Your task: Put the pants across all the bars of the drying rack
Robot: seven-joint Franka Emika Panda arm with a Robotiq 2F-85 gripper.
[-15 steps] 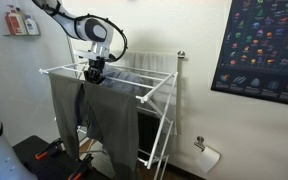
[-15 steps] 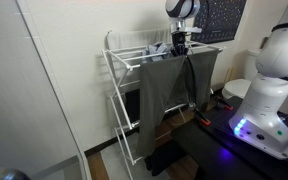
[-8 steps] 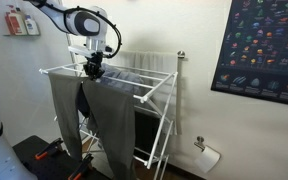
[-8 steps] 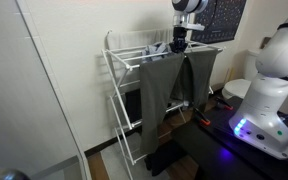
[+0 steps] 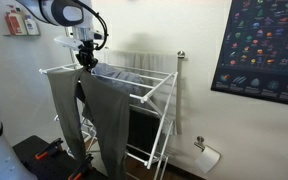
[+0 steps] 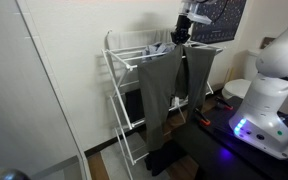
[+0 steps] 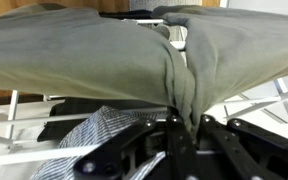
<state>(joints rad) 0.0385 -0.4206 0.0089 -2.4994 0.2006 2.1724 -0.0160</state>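
Note:
The olive-grey pants point(image 5: 109, 120) hang in two legs over the front edge of the white drying rack point(image 5: 156, 95); they also show in the other exterior view point(image 6: 162, 85). My gripper point(image 5: 85, 60) is shut on the pants at the crotch and holds it lifted above the rack's front bar; it also shows above the rack point(image 6: 181, 32). In the wrist view the pants point(image 7: 94, 55) bunch into the shut jaws point(image 7: 187, 125). The thin white bars point(image 5: 134, 80) run across the rack top, with a striped cloth point(image 7: 89, 135) lying on them.
A poster point(image 5: 264, 45) hangs on the wall. A white robot base point(image 6: 264, 95) stands beside the rack. A dark cloth point(image 5: 144, 130) hangs inside the rack's lower frame. A dark platform point(image 5: 44, 155) stands raised above the floor by the rack.
My gripper has risen and moved towards the rack's front edge, pulling the crotch of the pants up; the legs hang longer and straighter below.

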